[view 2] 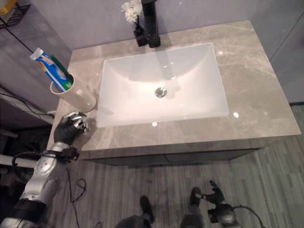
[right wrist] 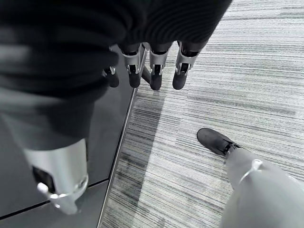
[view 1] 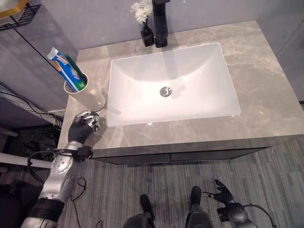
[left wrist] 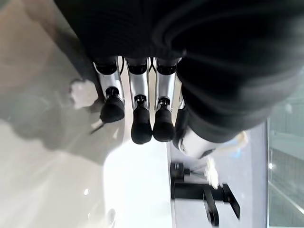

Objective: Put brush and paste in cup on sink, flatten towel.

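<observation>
Standing just beyond the left hand (view 1: 81,128) and its loosely relaxed, empty fingers (left wrist: 141,124), cup (view 1: 90,96) holds paste (view 1: 64,67)

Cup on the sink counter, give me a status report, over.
Left hand nearly closed, empty, beside cup. Right hand open, low over floor. Toothpaste and toothbrush in cup. Nothing in the way.

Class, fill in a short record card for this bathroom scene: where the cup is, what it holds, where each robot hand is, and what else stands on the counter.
cup: white cup, on the counter left of the sink
cup contents: toothpaste and green toothbrush, both leaning
left hand: left hand at the counter's front left corner, near the cup, fingers relaxed, holding nothing
right hand: right hand low over the floor, open
also on counter: black faucet, small flower vase
</observation>
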